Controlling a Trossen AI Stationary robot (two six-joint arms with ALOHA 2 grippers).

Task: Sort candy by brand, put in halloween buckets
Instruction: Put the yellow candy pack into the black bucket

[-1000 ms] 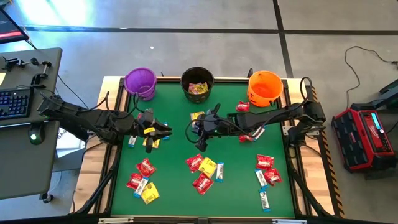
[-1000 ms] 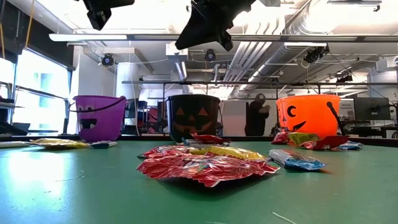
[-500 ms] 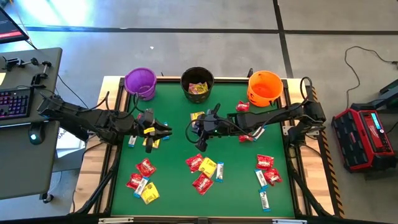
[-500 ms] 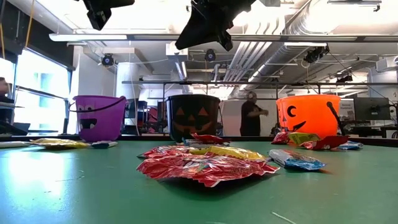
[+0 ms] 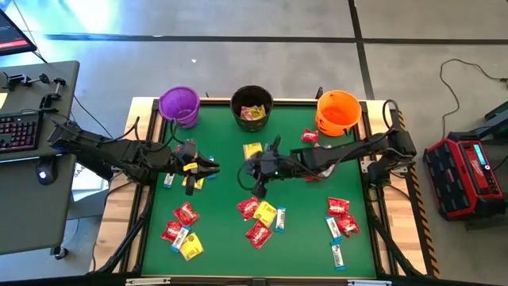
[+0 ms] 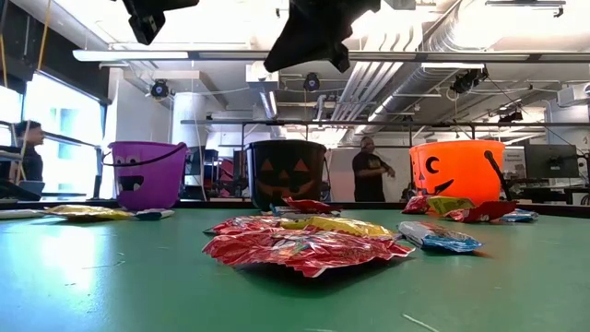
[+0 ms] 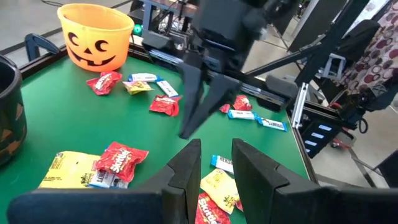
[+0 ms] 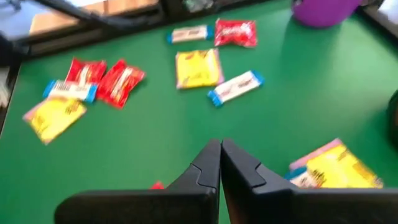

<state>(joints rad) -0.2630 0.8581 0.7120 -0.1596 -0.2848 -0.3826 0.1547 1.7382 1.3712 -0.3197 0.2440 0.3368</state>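
High view: right pincer (image 5: 255, 187) hangs clenched and empty mid-desk above scattered candy (image 5: 264, 213), left pincer (image 5: 213, 167) slightly parted, holding nothing. Low view: purple bucket (image 6: 147, 173), black bucket (image 6: 286, 171) and orange bucket (image 6: 458, 171) line the far edge. Right wrist view: fingertips (image 8: 219, 149) pressed together over green desk (image 8: 149, 140).

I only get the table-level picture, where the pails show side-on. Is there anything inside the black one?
Observer: Yes. From above, the black bucket has candy in it, with yellow and red wrappers showing.
Operator: And the other two?
Observer: No candy shows inside the purple bucket or the orange bucket.
Operator: Are those dark shapes overhead carrying something?
Observer: No. The right gripper is shut on nothing above the middle of the table. The left gripper waits with its fingers slightly apart, and nothing is between them.
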